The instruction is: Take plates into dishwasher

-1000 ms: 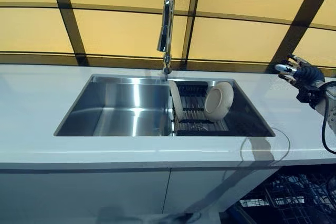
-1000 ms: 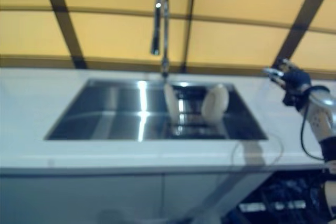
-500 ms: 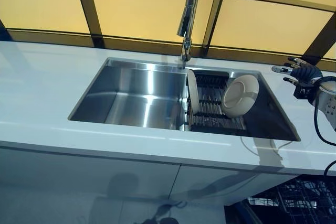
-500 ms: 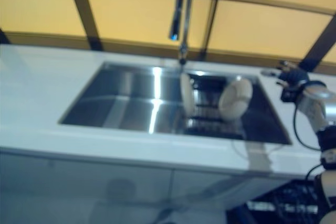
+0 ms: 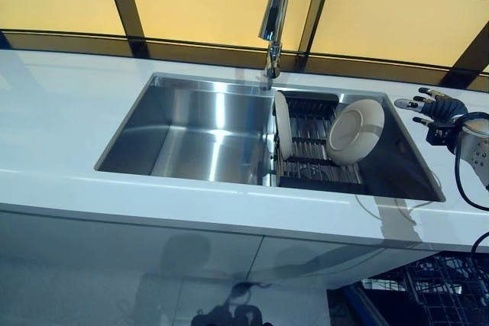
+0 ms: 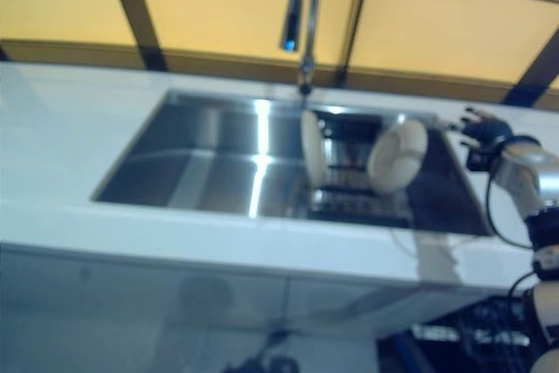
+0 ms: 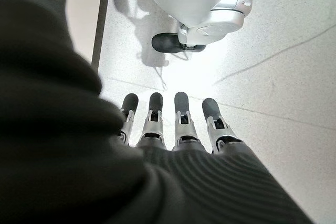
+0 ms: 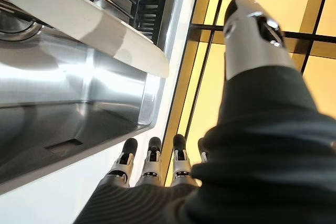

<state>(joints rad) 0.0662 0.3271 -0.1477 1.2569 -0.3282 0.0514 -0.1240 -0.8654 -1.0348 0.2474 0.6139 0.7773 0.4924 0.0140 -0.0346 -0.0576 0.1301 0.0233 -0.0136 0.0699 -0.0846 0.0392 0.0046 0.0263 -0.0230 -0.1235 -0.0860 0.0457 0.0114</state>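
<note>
Left eye view shows you two cream plates [image 5: 355, 132] standing on edge in the dark rack [image 5: 309, 143] inside the steel sink [image 5: 191, 131], below the faucet [image 5: 276, 13]. Your right hand [image 5: 432, 107] hovers over the white counter [image 5: 53, 112] just right of the sink — fingers spread, empty. Your left hand [image 7: 173, 129] hangs above the floor — fingers straight, holding nothing.

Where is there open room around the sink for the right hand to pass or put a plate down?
The left half of the sink is bare, as is the counter to its left. The rack in the right half is crowded: one plate on edge, one tilted plate. The right hand, open, hovers over the narrow counter strip right of the sink.
</note>
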